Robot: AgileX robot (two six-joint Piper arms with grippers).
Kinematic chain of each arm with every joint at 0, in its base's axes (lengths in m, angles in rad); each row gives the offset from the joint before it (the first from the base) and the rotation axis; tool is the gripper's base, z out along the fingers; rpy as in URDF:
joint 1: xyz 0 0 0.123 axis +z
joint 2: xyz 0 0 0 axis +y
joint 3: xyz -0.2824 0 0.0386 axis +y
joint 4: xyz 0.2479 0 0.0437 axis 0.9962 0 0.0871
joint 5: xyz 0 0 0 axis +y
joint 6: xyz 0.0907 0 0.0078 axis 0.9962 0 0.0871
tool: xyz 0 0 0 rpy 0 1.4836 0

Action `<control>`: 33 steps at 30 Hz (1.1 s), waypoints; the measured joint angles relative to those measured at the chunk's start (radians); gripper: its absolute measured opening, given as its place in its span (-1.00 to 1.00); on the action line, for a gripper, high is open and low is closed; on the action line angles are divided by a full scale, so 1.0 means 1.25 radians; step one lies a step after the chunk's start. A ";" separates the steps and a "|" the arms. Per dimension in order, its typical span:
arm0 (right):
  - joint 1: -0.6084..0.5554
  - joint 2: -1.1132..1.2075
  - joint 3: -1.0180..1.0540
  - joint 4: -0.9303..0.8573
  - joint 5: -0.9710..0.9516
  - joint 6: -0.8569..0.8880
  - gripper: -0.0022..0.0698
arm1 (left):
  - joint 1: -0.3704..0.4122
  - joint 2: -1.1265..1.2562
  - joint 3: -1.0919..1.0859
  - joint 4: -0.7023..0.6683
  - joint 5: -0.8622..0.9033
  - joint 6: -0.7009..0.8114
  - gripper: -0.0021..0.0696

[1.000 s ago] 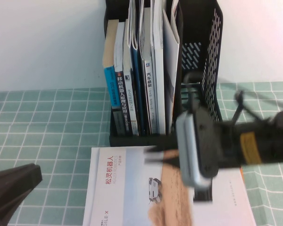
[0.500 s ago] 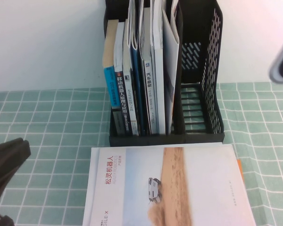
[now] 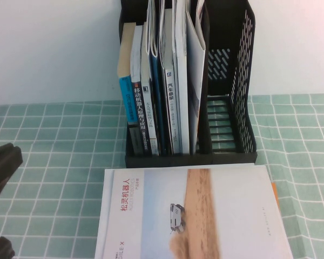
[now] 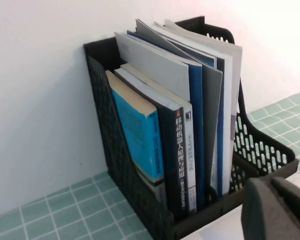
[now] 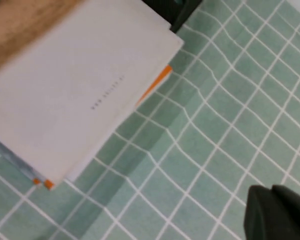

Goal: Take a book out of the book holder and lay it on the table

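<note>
Book: large thin pale bluish-white book with sandy-tan stripe lies flat on green-checked worktop, at 6 o'clock of tall black plastic book holder.
Handling: judged light, flexible, slick; take by an edge.
Right pincer: closed, empty, above worktop beside book.
Left pincer: at 9 o'clock; closed, empty.

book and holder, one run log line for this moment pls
book: flat on table, before book holder | left gripper: raised at left edge | right gripper: shut, empty, above table right of book
</note>
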 joint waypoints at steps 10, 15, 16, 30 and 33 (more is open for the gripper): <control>0.000 -0.434 0.200 0.101 -0.127 -0.001 -0.95 | 0.000 0.000 0.125 0.016 -0.208 -0.069 -0.95; 0.000 -0.484 0.249 0.117 -0.157 -0.008 -0.95 | 0.000 0.007 0.162 0.025 -0.279 -0.070 -0.95; 0.000 -0.485 0.257 0.126 -0.165 -0.017 -0.95 | 0.000 0.014 0.163 0.025 -0.280 -0.070 -0.95; 0.000 -0.487 0.287 0.329 -0.211 -0.138 -0.95 | 0.000 0.073 0.170 0.027 -0.286 -0.072 -0.95; 0.000 -0.487 0.287 0.341 -0.213 -0.138 -0.95 | 0.000 0.073 0.170 0.027 -0.286 -0.072 -0.95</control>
